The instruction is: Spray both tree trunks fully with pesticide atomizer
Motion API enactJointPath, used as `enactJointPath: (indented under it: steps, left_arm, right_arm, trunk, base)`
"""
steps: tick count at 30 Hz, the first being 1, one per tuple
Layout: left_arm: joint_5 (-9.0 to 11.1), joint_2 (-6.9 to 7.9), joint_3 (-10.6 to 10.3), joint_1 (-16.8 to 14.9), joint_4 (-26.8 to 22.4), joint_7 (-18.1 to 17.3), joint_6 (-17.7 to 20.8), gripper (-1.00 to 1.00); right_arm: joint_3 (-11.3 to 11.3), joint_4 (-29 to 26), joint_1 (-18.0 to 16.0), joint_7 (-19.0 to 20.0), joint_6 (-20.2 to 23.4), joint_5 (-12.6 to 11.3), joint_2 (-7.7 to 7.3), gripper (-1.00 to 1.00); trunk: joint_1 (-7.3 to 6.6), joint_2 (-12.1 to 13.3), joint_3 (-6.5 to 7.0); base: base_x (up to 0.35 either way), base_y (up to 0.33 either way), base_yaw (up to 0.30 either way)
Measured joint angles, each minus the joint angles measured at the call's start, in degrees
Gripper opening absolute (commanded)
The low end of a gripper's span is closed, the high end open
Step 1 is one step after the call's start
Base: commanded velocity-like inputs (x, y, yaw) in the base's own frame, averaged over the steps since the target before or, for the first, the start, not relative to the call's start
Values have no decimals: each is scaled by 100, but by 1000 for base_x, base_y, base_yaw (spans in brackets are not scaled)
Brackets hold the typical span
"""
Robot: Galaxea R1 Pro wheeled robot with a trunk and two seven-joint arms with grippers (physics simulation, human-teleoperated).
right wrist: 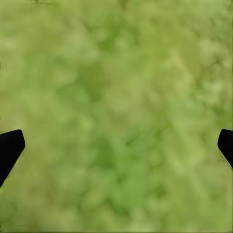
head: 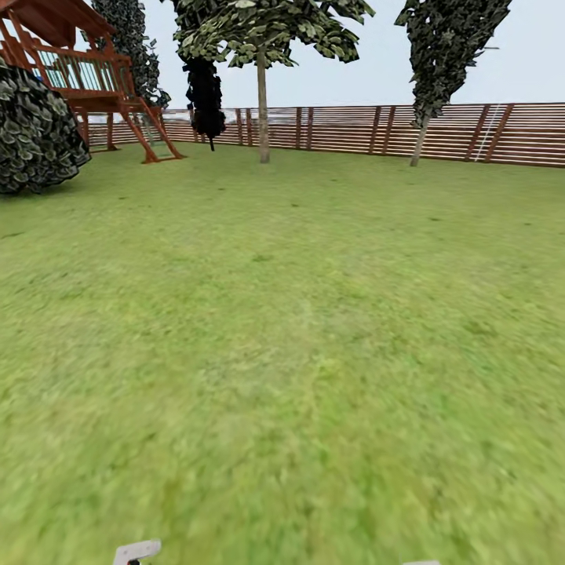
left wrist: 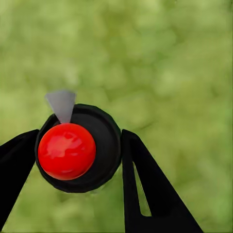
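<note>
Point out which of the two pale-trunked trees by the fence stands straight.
The tree nearer the wooden play structure: its trunk rises vertically. The other tree, further right along the fence, has a trunk that leans.

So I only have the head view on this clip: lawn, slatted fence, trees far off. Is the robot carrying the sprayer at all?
Observer: Yes. In the left wrist view the small black bottle with the round red top sits between the left pincer's two black fingers, which press against its sides.
Operator: And the right pincer?
Observer: The right pincer is open, its fingertips far apart, with nothing between them.
Operator: What lies under the arms?
Observer: Blurred green grass lies beneath both pincers in the wrist views.
Operator: Is anything coming out of the bottle?
Observer: A pale grey cone sits at the bottle's rim; whether it is spray or a nozzle, I cannot tell.
</note>
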Motion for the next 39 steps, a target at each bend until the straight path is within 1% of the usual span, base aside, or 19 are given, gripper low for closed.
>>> enactJointPath:
  steps: [39]
  left_arm:
    - [0, 0, 0, 0, 0, 0, -3, -100]
  right_arm:
    - [0, 0, 0, 0, 0, 0, 0, 100]
  trunk:
    - [0, 0, 0]
  base:
    - [338, 75, 0]
